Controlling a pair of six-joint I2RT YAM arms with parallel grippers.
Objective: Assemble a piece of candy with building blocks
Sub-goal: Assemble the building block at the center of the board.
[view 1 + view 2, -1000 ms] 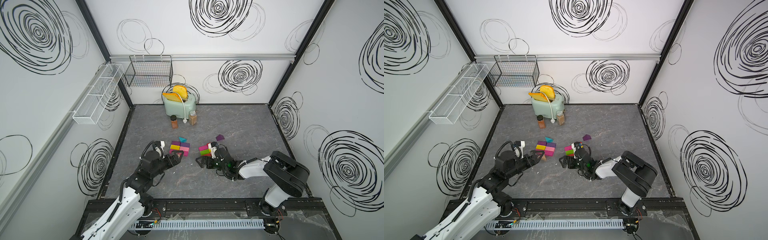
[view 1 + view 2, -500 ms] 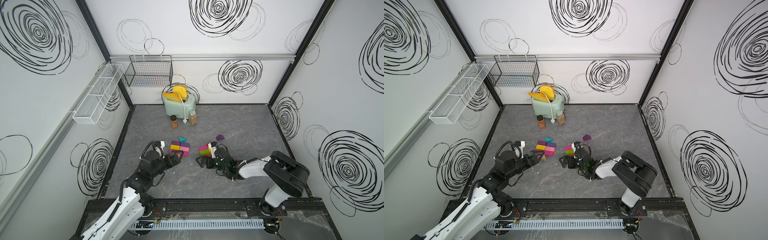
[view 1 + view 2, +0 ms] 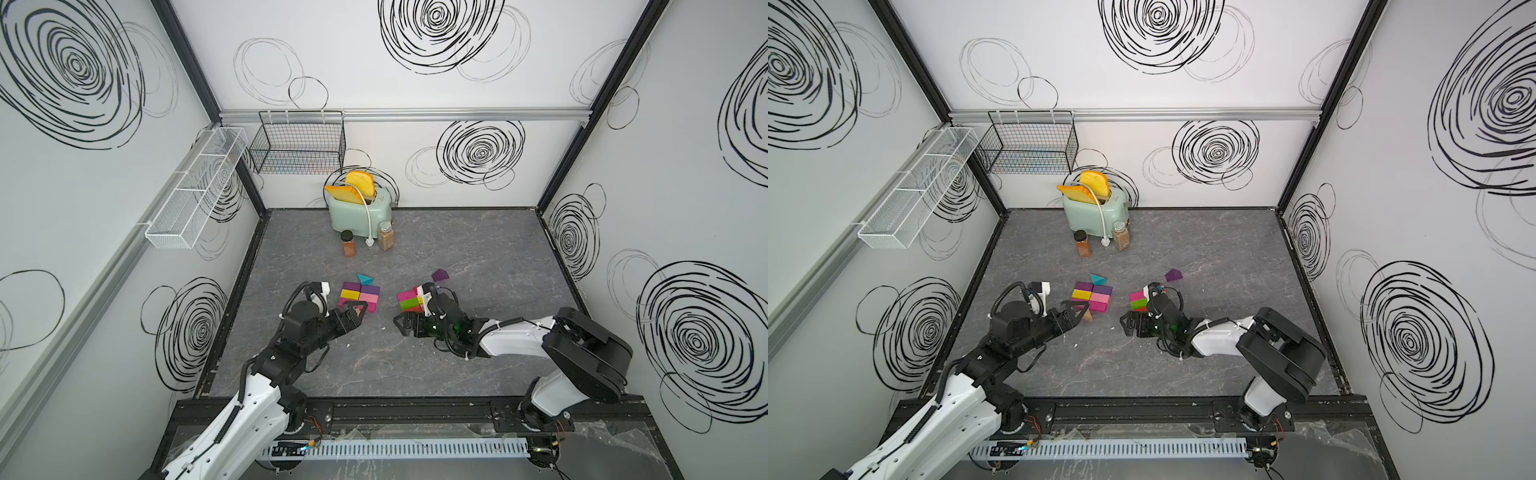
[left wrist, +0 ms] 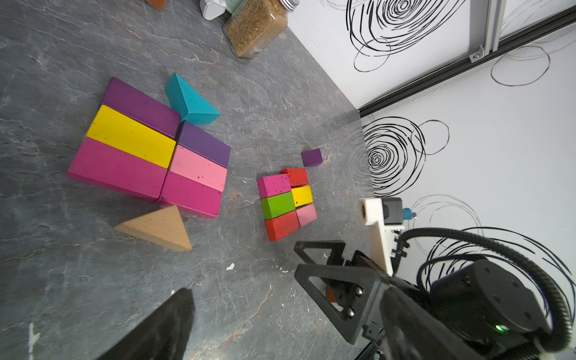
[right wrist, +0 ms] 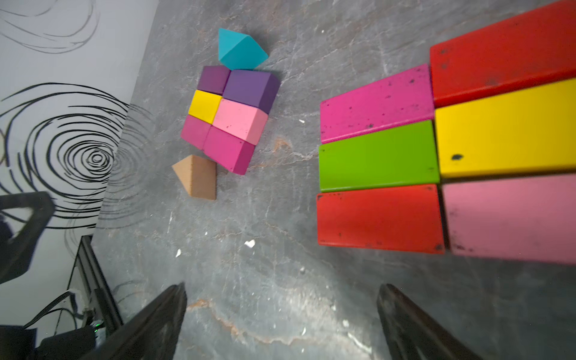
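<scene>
Two flat patches of building blocks lie on the grey table. The left patch (image 3: 360, 296) has purple, yellow, pink and magenta bricks, with a teal triangle (image 3: 364, 278) at its far side and a tan triangle (image 3: 1087, 316) at its near side. The right patch (image 3: 408, 301) has magenta, green, red, yellow and pink bricks (image 5: 436, 156). A purple triangle (image 3: 439, 275) lies apart behind it. My left gripper (image 3: 355, 309) stands open over the tan triangle (image 4: 159, 229), holding nothing. My right gripper (image 5: 280, 314) is open and empty just in front of the right patch (image 4: 285, 202).
A mint toaster (image 3: 359, 212) with toast stands at the back wall, with two spice jars (image 3: 348, 244) (image 3: 385, 237) and a white plug in front of it. A black wire basket (image 3: 299, 143) and a white one (image 3: 195, 191) hang on the walls.
</scene>
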